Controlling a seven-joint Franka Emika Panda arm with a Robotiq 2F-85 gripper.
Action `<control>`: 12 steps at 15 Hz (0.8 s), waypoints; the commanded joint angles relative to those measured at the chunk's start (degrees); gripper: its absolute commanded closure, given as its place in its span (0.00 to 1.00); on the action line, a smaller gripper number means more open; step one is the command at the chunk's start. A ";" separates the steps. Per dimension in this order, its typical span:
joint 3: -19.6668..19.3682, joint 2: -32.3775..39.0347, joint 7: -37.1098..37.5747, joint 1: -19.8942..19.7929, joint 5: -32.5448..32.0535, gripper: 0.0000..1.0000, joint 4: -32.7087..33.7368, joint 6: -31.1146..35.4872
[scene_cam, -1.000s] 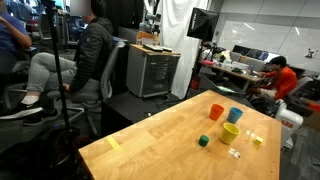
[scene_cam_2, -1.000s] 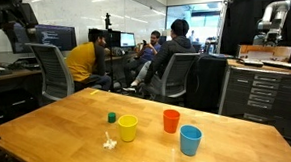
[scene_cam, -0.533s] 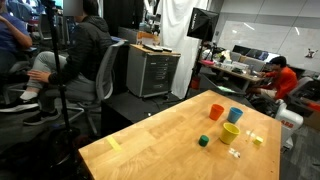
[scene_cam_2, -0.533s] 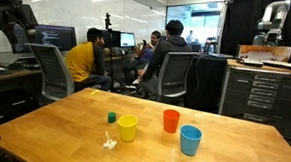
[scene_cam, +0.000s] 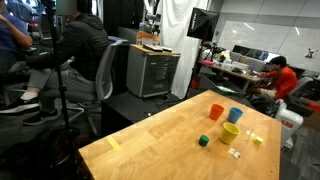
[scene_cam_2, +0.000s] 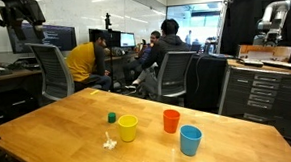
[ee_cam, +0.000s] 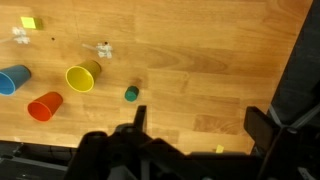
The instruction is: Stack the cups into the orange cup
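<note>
— Where is your gripper at this moment?

— My gripper hangs high over the desk, seen from the wrist. Its jaws are spread wide with nothing between them. Only the second exterior view shows it, at the upper left.

— What has changed in the last second?

— On the desk, nothing. The orange cup, the yellow cup and the blue cup stand where they stood a second ago. Only the seated people in the background and my gripper have shifted. I judge the stacking not yet begun, with no cup grasped.

— How do the cups lie?

— All three are upright and apart, none nested. In the wrist view the orange cup sits between the blue cup and the yellow cup, near both and well to the side of my gripper. A small green block lies just past the yellow one.

— Anything inside them?

— The yellow and blue mouths look empty. The orange interior I cannot fully see, though nothing rises above its rim.
</note>
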 commanded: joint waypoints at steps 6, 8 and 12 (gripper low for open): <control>-7.70 8.52 -4.03 -6.58 -2.93 0.00 8.55 4.26; -9.85 10.86 -5.22 -8.29 -3.31 0.00 9.54 6.69; -14.62 16.03 -8.75 -10.80 -1.91 0.00 11.02 12.92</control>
